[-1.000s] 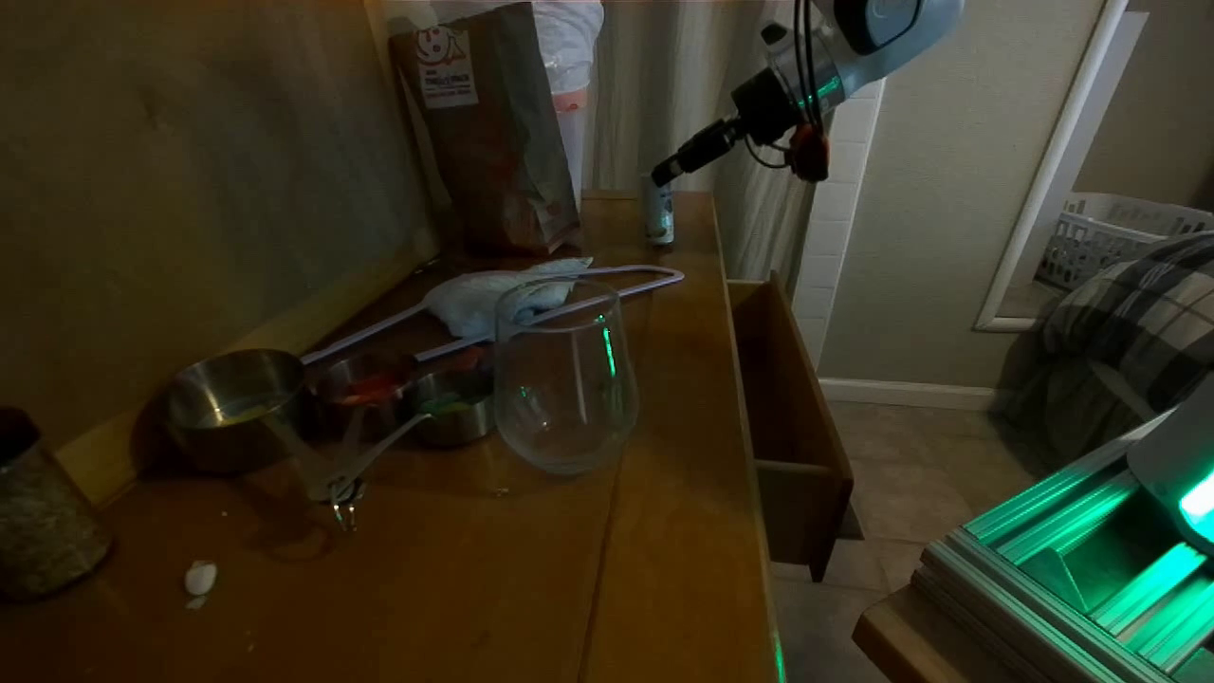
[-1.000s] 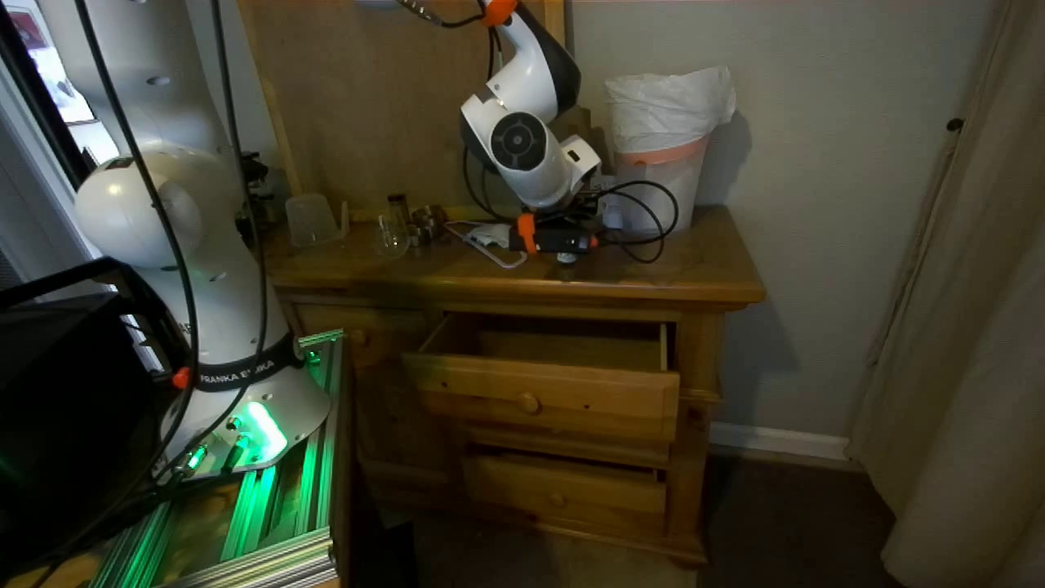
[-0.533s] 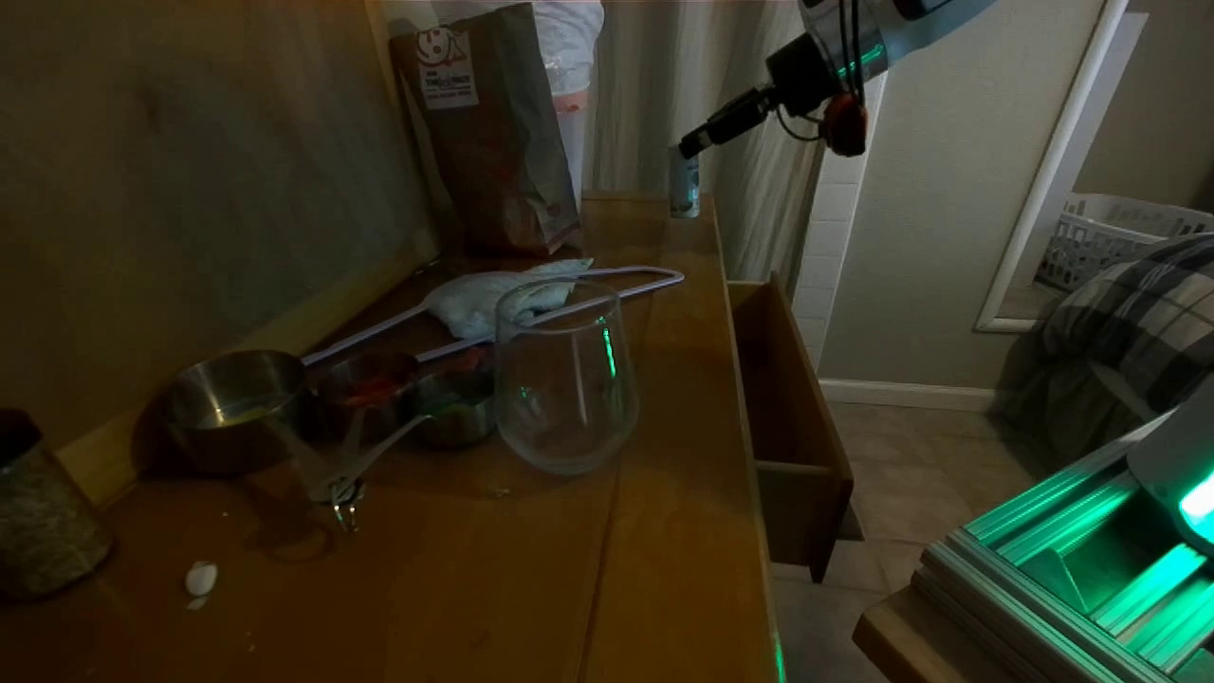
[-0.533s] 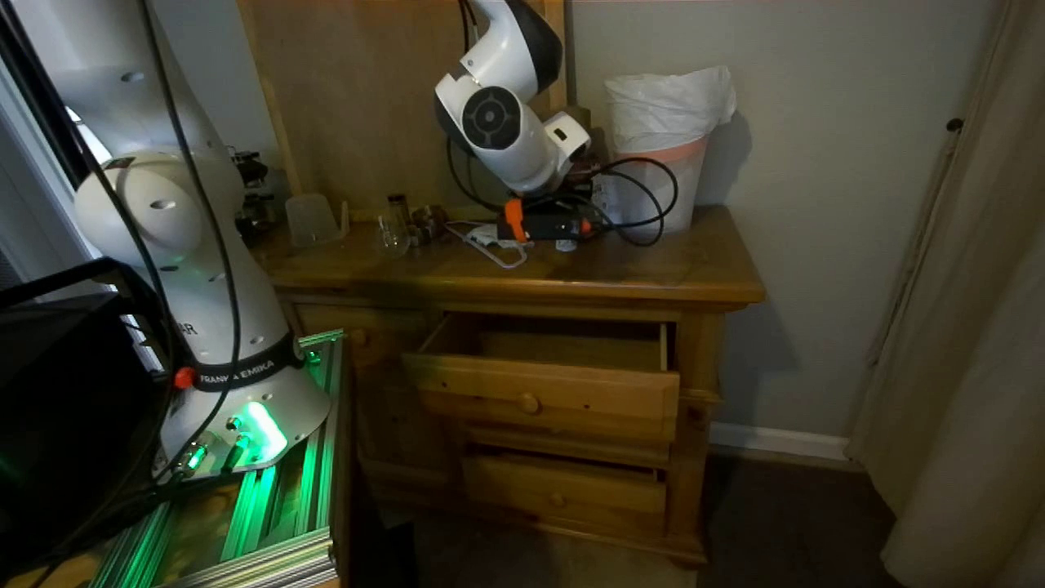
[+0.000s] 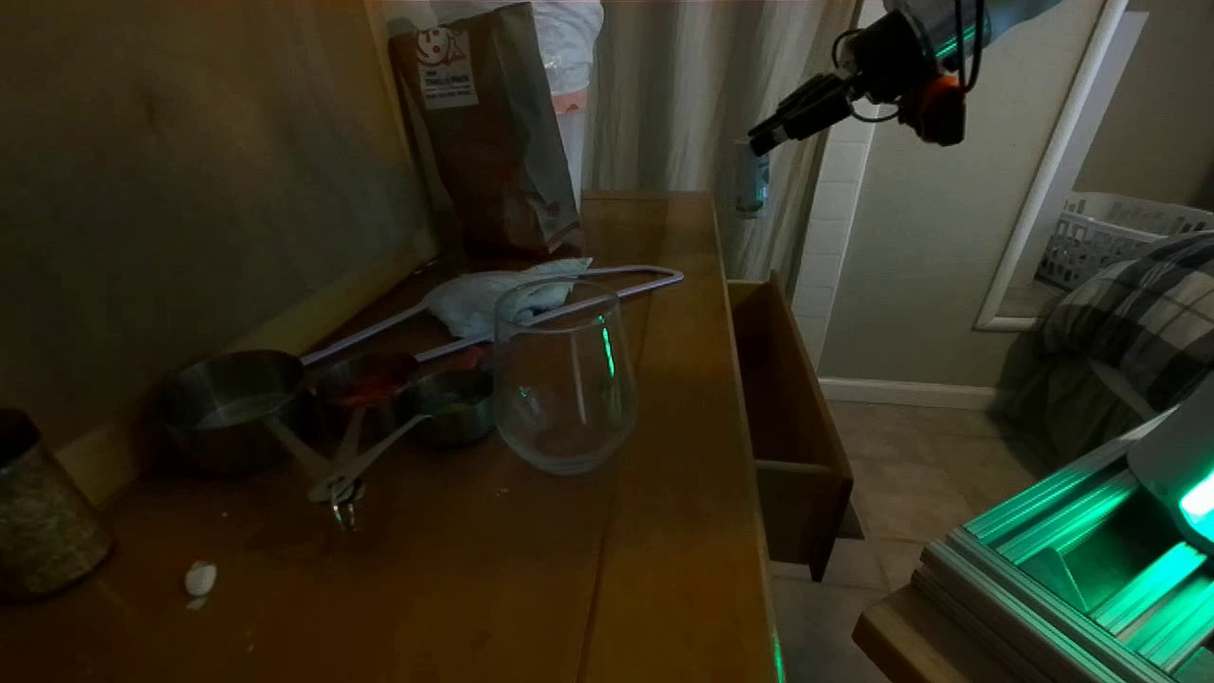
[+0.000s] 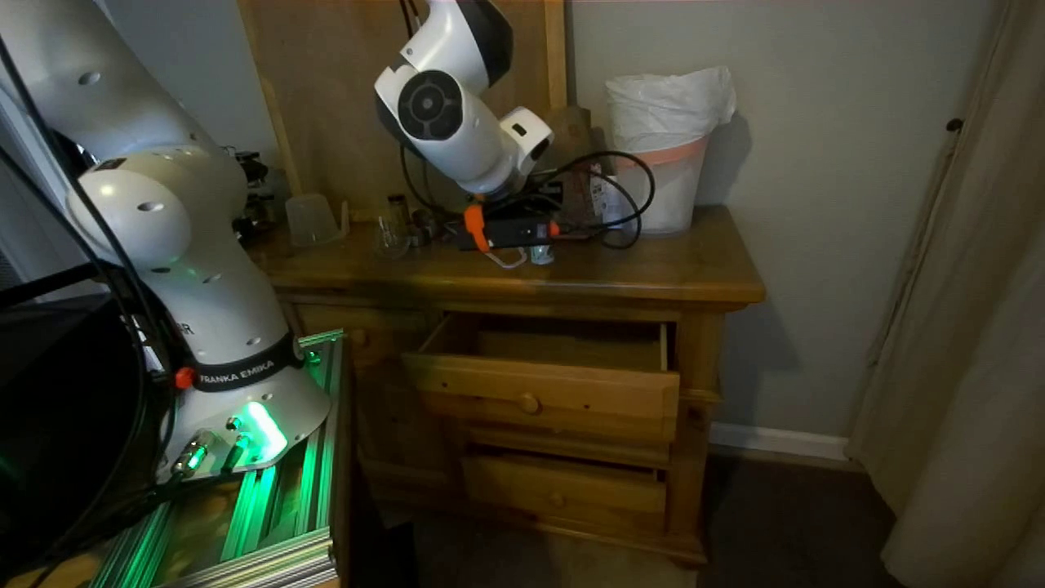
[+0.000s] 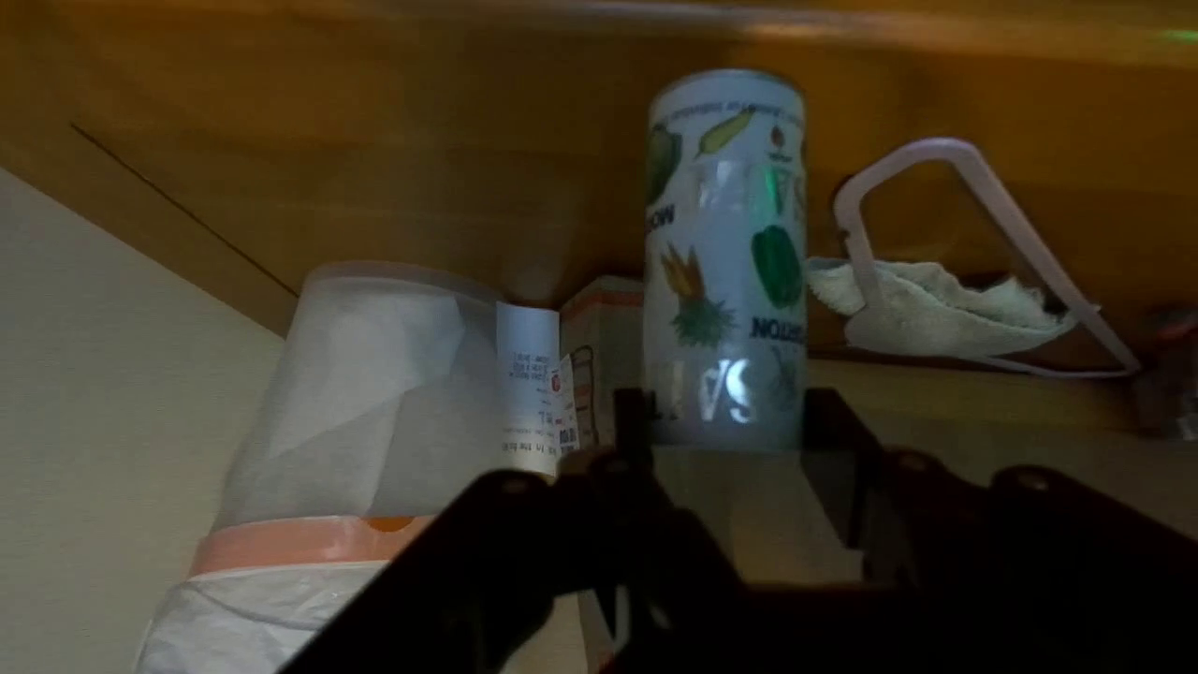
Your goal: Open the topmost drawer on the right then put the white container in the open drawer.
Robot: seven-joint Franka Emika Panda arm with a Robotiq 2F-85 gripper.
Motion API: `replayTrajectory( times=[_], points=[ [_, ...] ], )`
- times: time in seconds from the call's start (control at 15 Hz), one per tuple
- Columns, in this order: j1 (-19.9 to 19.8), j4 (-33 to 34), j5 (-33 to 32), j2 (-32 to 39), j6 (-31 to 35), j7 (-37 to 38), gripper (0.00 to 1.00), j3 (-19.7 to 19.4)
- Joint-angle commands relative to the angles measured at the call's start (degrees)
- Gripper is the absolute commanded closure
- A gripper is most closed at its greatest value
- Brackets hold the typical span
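Glossy white container (image 7: 725, 271), wooden top drawer (image 6: 571, 392), rough cloth (image 7: 936, 323).

In an exterior view you look close in from above an end of the desk (image 5: 688, 512), along its top to the waste bin (image 5: 570, 98) at the far end. In an exterior view you face the topmost drawer (image 6: 563, 400) nearly head-on, slightly downward, from well in front of the desk. Both exterior views share that bin, that drawer and the arm (image 6: 453, 143). Your upside-down wrist view looks close past the fingers (image 7: 825, 426), over the desk to the wall (image 7: 98, 393) behind.
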Motion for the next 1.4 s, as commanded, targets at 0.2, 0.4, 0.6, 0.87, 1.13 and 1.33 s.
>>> replayTrajectory(
  times=[0.2, 0.4, 0.6, 0.87, 1.13, 1.33],
  points=[
    [-2.04, -0.19, -2.76, 0.72, -1.52, 0.44, 0.55, -0.65],
    [-2.03, -0.17, -2.79, 0.78, -1.69, 0.44, 0.80, -0.65],
    [-4.24, 1.22, -4.30, 4.56, -6.15, -2.10, 0.80, -3.82],
    [-7.23, 2.38, -6.99, 10.97, -13.97, -7.09, 0.80, -8.06],
    [-8.95, 4.19, -8.35, 18.61, -21.03, -13.98, 0.80, -10.65],
    [-9.12, 6.58, -6.29, 24.38, -24.22, -18.71, 0.80, -11.13]
  ],
)
